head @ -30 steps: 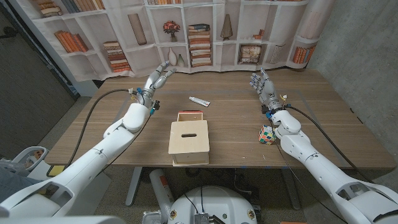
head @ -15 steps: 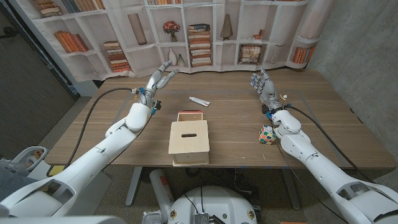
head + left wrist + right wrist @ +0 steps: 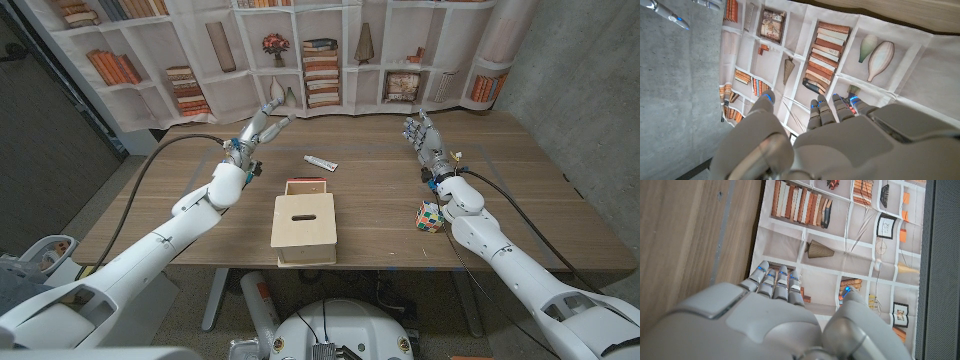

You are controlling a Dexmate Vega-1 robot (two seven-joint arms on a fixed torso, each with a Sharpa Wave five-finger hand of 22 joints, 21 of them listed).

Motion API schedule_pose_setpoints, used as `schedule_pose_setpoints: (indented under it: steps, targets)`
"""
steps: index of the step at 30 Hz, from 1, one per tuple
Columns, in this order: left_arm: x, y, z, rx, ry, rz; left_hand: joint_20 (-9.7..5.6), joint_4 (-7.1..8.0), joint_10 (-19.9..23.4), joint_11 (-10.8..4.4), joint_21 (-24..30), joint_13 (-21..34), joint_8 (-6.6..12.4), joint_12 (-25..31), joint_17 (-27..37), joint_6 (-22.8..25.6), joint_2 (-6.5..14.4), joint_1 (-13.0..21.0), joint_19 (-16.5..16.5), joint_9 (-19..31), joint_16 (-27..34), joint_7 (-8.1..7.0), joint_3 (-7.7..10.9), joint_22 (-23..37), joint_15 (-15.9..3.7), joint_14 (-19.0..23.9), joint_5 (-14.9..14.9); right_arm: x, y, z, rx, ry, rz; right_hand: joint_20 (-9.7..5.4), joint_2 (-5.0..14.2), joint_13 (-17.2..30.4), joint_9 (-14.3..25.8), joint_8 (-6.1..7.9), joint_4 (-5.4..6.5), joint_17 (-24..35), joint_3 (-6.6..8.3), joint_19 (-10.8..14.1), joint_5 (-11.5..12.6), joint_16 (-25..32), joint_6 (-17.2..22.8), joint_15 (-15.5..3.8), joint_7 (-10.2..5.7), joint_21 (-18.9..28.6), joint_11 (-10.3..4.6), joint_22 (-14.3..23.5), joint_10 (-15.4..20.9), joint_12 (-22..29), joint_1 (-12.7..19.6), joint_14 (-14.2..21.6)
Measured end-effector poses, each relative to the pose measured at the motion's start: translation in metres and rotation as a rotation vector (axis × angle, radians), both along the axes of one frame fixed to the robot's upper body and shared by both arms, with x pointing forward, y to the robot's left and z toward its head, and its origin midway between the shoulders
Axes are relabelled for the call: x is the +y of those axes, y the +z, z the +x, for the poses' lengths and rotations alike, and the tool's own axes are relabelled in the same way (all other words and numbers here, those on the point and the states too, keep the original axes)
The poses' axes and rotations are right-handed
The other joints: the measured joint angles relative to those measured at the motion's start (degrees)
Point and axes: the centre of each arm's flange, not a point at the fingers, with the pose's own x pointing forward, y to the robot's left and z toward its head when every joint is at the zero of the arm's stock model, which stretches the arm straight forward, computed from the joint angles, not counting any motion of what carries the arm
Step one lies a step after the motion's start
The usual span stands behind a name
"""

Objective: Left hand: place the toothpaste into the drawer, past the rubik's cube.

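The white toothpaste tube (image 3: 321, 162) lies on the wooden table (image 3: 380, 215), just beyond the wooden drawer box (image 3: 305, 228). The box has a slot in its top, and its drawer is pulled out a little at the far end, with a red edge showing. My left hand (image 3: 262, 126) is raised above the table's far left, fingers apart and empty, left of the tube. The rubik's cube (image 3: 431, 216) sits at the right, close to my right forearm. My right hand (image 3: 423, 134) is held level and open beyond the cube, holding nothing. Both wrist views look past my hands (image 3: 830, 135) (image 3: 775, 315) at the bookshelf backdrop.
A printed bookshelf curtain (image 3: 300, 50) hangs behind the table's far edge. A black cable (image 3: 165, 170) runs along my left arm and another (image 3: 520, 210) along my right arm. A grey concrete wall (image 3: 580, 90) stands at the right.
My left hand has moved to the right and farther out, toward the toothpaste. The right hand, cube, tube and box have stayed put.
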Motion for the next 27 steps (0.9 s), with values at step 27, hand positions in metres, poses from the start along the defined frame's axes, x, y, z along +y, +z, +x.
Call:
schedule_pose_setpoints:
  steps: [27]
  targets:
    - [-0.016, 0.004, -0.003, -0.049, 0.11, 0.152, -0.22, -0.7, 0.52, -0.51, 0.0, -0.01, -0.44, -0.25, -0.15, 0.17, 0.0, 1.51, 0.22, -0.01, -0.33, -0.63, 0.24, -0.01, -0.31, 0.31, 0.0, 0.004, 0.0, 0.006, -0.001, 0.012, 0.013, -0.18, 0.0, 0.0, 0.01, 0.0, -0.16, 0.0, -0.17, 0.62, 0.0, 0.0, 0.31, 0.21, -0.31, -0.81, 0.0, 0.0, -0.01, 0.0, 0.0, 0.21]
